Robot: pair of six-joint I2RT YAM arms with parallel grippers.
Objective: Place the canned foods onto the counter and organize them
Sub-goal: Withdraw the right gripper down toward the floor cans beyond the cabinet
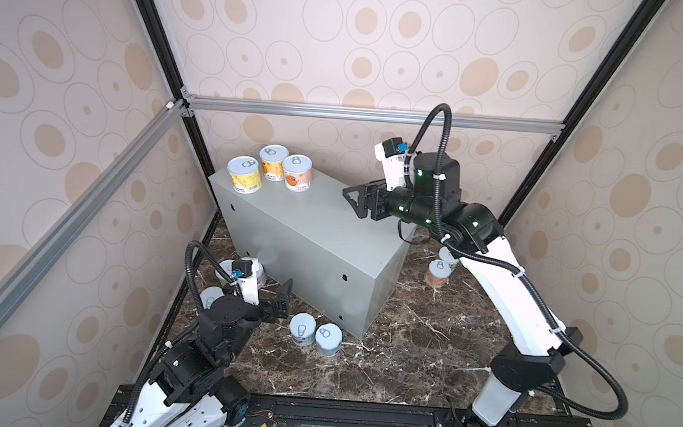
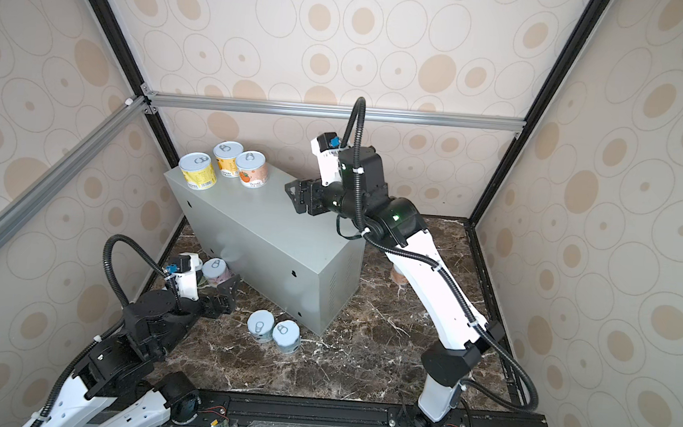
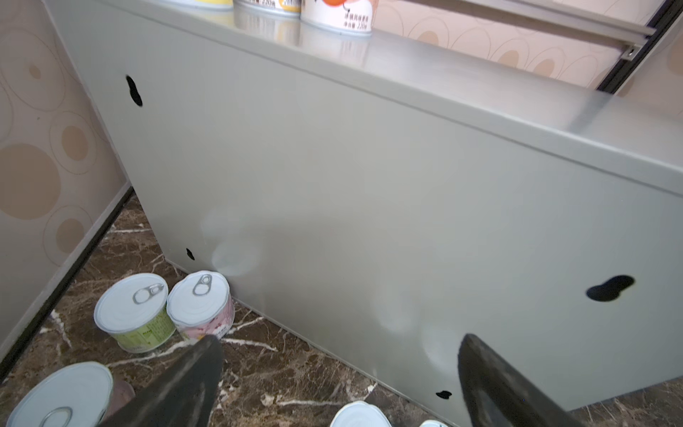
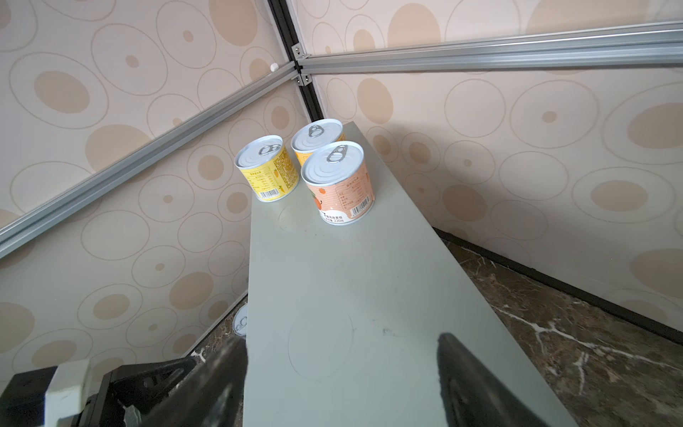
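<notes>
The grey counter stands at an angle on the floor. Three cans stand upright together at its far left end: yellow, orange and peach. My right gripper hovers over the counter's right end, open and empty; in the right wrist view it faces those cans from a distance. My left gripper is open and empty, low by the counter's front side. A green can and a pink can stand on the floor just beside it.
Two blue cans stand on the dark marble floor before the counter's front corner. Another can stands by the left wall. A peach can stands right of the counter, one more partly hidden behind it under my right arm.
</notes>
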